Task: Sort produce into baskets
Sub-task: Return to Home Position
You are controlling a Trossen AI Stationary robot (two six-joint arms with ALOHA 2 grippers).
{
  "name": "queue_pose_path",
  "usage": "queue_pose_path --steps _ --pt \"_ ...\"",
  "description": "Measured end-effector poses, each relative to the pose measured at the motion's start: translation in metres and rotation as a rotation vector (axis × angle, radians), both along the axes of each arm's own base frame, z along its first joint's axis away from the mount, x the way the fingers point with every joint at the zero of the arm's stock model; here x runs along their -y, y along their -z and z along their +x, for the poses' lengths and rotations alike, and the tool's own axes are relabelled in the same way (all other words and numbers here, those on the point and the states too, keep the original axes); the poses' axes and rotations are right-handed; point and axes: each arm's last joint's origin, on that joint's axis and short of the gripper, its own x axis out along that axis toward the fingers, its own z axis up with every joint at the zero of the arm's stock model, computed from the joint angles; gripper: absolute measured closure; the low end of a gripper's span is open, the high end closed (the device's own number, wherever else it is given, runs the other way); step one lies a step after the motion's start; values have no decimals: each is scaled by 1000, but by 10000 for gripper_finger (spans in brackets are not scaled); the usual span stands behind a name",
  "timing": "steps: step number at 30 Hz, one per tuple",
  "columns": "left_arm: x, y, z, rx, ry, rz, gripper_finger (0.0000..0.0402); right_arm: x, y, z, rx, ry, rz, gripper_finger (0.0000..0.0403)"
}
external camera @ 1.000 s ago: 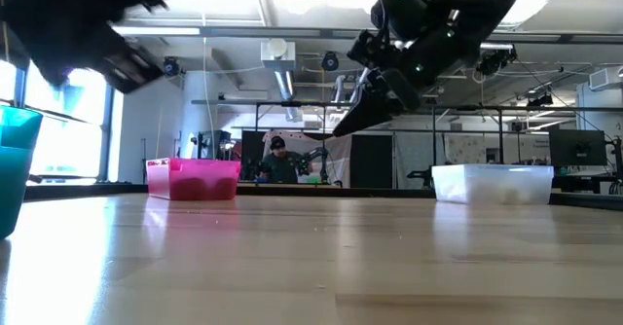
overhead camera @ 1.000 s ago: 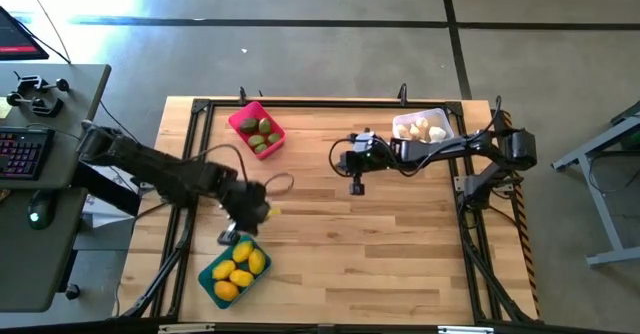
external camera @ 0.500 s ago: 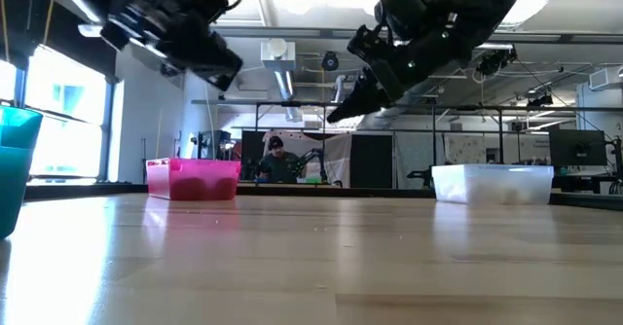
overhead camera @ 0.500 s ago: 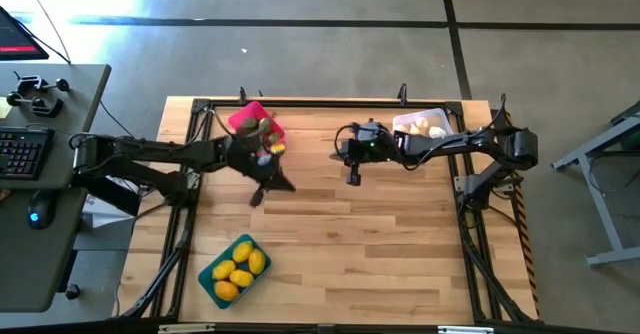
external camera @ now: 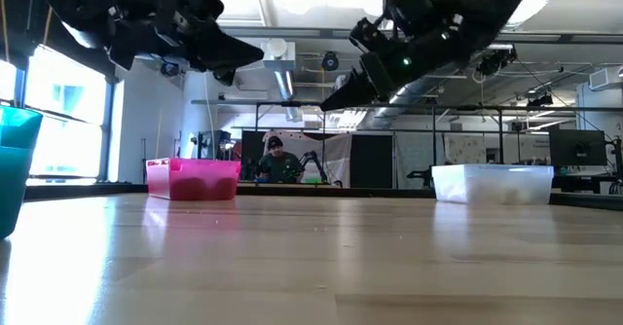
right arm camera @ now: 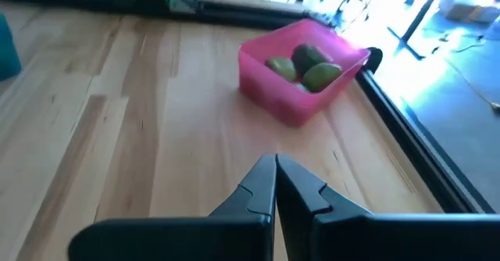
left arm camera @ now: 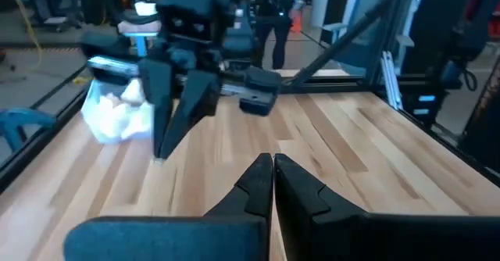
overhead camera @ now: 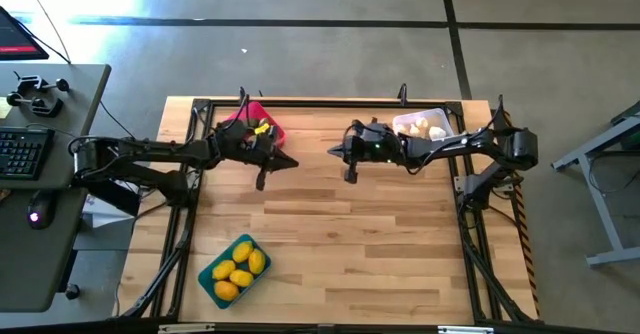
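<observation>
The pink basket (overhead camera: pixel 252 122) holds dull green produce (right arm camera: pixel 303 64) at the table's far left. The whitish basket (overhead camera: pixel 426 127) holds white garlic-like bulbs at the far right. The teal basket (overhead camera: pixel 234 267) holds yellow lemon-like ovals near the front left. My left gripper (overhead camera: pixel 288 163) is shut and empty, level in the air just right of the pink basket, pointing right. My right gripper (overhead camera: pixel 333 152) is shut and empty, in the air left of the whitish basket, pointing left at the other gripper. Both also show high above the table in the low view, the left gripper (external camera: pixel 251 53) and the right gripper (external camera: pixel 331 101).
A black metal frame (overhead camera: pixel 300 103) runs around the tabletop's edges. Bare wood lies between the two grippers and across the table's middle and right front (overhead camera: pixel 380 244). A person (external camera: pixel 277 160) stands in the room far behind the table.
My left gripper has swung from above the teal basket toward the table's far edge, ending beside the pink basket and turned level, pointing right. My right gripper has tipped up a little and risen slightly, staying in nearly the same spot.
</observation>
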Motion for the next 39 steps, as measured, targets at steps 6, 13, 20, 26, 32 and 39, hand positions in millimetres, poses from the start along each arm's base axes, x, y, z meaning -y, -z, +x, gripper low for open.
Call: queue_pose_path --steps 6,13,20,26,32,39 --pt "-3 5 -6 58 -52 0 401 -7 21 -30 137 31 47 403" --pt "-17 3 -12 79 -125 4 401 -19 5 -85 202 87 45 403" --pt "-26 0 -16 99 -171 6 401 -28 -4 -132 222 125 30 403" --pt "-31 0 -18 102 -206 26 401 -28 -4 -157 273 135 38 403" --pt "-35 -1 -20 111 -224 33 401 -26 2 -177 350 142 65 403" --pt "-42 -3 -23 130 -255 44 401 -27 11 -195 404 167 57 403"
